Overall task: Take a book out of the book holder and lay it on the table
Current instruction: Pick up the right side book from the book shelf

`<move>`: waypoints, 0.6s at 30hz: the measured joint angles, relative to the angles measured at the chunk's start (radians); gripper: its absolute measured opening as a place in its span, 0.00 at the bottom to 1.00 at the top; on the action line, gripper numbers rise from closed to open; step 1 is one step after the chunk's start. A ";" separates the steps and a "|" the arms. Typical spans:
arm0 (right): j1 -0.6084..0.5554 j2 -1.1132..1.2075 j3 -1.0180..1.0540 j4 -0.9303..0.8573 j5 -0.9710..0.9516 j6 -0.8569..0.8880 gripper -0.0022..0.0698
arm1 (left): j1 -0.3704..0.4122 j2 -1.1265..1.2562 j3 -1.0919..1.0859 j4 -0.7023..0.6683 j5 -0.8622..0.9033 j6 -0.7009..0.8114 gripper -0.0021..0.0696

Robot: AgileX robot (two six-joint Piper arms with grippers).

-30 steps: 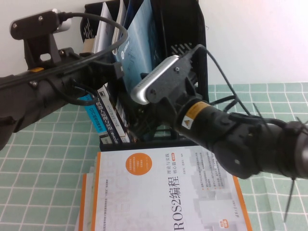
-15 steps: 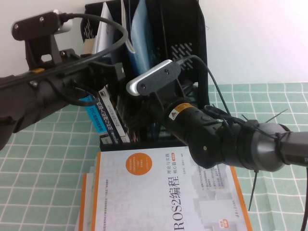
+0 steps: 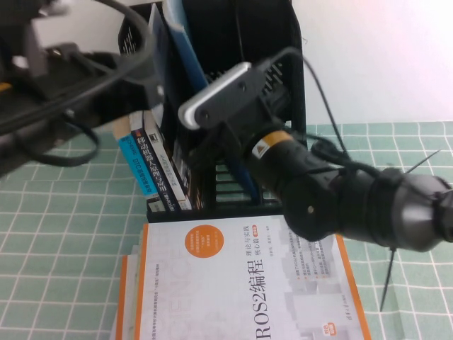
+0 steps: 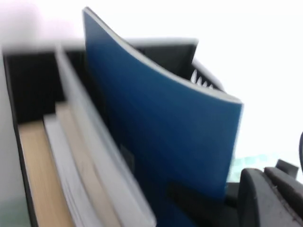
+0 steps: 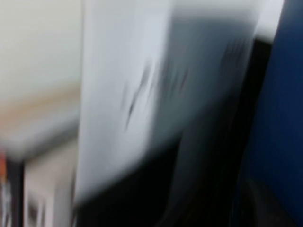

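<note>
1. Mint-green gridded table (image 3: 64, 234), bearing the black book holder (image 3: 279, 42).
2. Dark blue book (image 3: 185, 42) upright in a holder slot, bowed (left wrist view).
3. Right gripper (image 3: 212, 152) low inside the holder beside the book; fingers hidden, cannot tell.
4. Left gripper (image 3: 152, 92) at the holder's left side; cannot tell.

both arms raised and reaching forward, left gripper (image 3: 152, 92) high, right gripper (image 3: 205, 152) lower beside it

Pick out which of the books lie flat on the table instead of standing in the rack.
The white-and-orange ROS2 book, lying cover up on the table in front of the book holder. More books lie flat under the ROS2 book; the others, including the dark blue book, stand upright in the holder's slots.
</note>
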 joint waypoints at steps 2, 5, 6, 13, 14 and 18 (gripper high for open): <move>0.001 -0.043 0.000 0.000 -0.028 -0.055 0.06 | 0.000 -0.054 0.000 0.000 0.003 0.022 0.03; 0.004 -0.116 0.000 -0.009 -0.060 -0.139 0.06 | 0.000 -0.143 0.000 0.000 0.011 0.040 0.03; 0.004 -0.136 0.000 -0.015 -0.063 -0.163 0.06 | 0.000 -0.172 0.000 0.000 0.014 0.050 0.03; 0.010 -0.312 0.000 -0.114 -0.005 -0.242 0.06 | 0.000 -0.350 0.000 0.024 0.031 0.065 0.02; 0.010 -0.343 0.000 -0.128 0.033 -0.247 0.06 | 0.000 -0.376 0.000 0.032 0.042 0.065 0.02; 0.010 -0.452 0.000 -0.157 0.207 -0.263 0.06 | 0.000 -0.455 -0.005 0.051 0.082 0.069 0.03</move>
